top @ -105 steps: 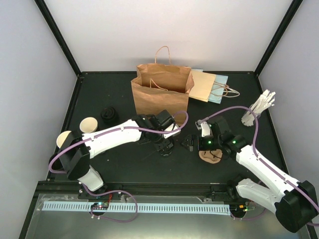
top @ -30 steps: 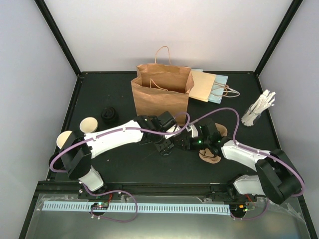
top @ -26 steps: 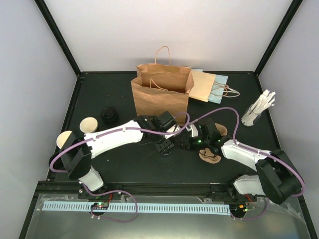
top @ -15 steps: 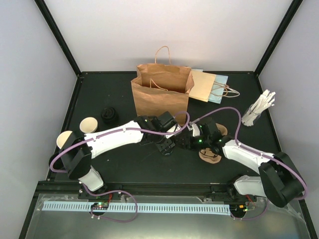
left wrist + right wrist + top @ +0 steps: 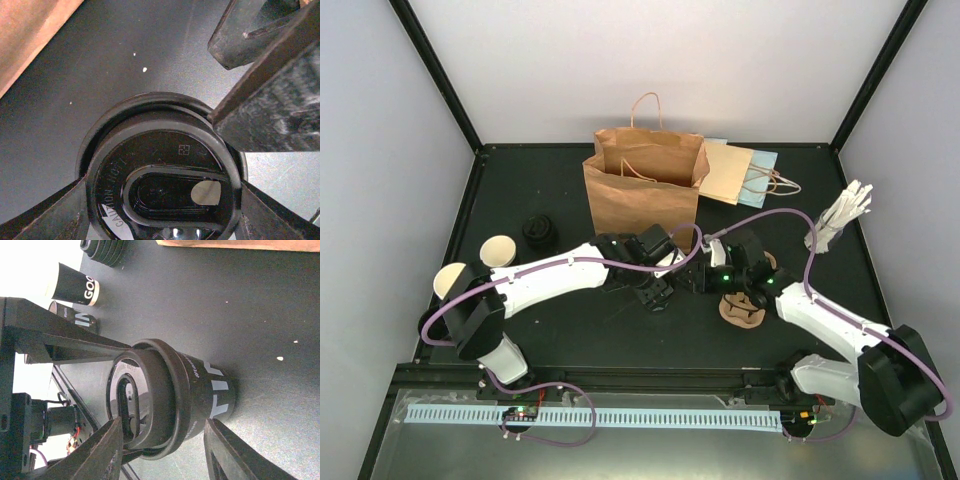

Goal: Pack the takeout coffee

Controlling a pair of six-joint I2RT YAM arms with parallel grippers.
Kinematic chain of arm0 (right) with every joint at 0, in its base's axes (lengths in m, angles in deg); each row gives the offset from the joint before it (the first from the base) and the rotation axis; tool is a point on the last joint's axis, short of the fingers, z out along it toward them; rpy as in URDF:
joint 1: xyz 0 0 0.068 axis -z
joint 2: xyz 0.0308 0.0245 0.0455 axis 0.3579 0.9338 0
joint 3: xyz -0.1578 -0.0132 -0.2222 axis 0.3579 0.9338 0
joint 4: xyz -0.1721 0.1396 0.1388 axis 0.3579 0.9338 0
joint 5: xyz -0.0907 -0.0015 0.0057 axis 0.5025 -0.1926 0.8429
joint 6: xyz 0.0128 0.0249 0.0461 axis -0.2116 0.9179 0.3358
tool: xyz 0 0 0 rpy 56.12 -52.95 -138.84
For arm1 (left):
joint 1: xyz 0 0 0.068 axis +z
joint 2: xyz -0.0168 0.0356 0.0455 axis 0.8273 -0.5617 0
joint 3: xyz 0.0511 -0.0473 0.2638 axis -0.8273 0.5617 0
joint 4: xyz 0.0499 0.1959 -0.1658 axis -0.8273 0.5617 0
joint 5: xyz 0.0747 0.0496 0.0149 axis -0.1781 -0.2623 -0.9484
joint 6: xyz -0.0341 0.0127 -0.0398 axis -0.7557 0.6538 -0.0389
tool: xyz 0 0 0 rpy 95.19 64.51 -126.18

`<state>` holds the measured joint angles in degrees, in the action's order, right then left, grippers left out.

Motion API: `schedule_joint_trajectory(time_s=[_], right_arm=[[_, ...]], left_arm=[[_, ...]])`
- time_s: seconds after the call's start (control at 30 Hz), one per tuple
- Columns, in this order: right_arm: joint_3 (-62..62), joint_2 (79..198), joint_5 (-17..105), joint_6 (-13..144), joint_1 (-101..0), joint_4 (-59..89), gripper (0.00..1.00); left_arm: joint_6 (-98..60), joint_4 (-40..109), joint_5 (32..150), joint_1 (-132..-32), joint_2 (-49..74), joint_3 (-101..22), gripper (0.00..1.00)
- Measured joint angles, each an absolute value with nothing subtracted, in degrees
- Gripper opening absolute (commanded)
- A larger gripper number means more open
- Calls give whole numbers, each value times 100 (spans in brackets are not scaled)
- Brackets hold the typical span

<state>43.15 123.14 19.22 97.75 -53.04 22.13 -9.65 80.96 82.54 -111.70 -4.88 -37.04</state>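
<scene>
On the cup [image 5: 212,392], left wrist shows lid [image 5: 165,185] lettering.

Top view: high behind the table [image 5: 520,190], looking down over all of it. Left wrist view: very near, straight down onto the cup [image 5: 165,165]. Right wrist view: near, side-on to that same cup [image 5: 210,390].
</scene>
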Motion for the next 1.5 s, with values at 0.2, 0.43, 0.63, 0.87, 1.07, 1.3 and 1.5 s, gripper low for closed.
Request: schedule_joint_trajectory(time_s=[0.2,0.43,0.63,0.87,1.07,1.3,1.5], right_arm=[[4219,12329,1933,9676,-5304,2344,46],[4160,12703,1981,9593,-5304,2368,45],[4155,12961,1997,9591,-5302,2355,44],[4099,13057,2018,9574,-5298,2359,44],[4013,13127,2073,9574,-5283,2355,44],[3941,13142,2119,9552,-5283,2268,44],[3823,13365,2143,9484,-5280,2252,44]], left_arm=[[-965,8094,8254,-11170,-488,-3704,65],[-963,8087,8256,-11170,-488,-3704,65],[-963,8090,8256,-11170,-490,-3706,65],[-963,8092,8263,-11170,-490,-3706,65],[-963,8092,8265,-11170,-490,-3706,65],[-963,8090,8267,-11170,-490,-3706,65],[-963,8090,8272,-11170,-490,-3706,65]])
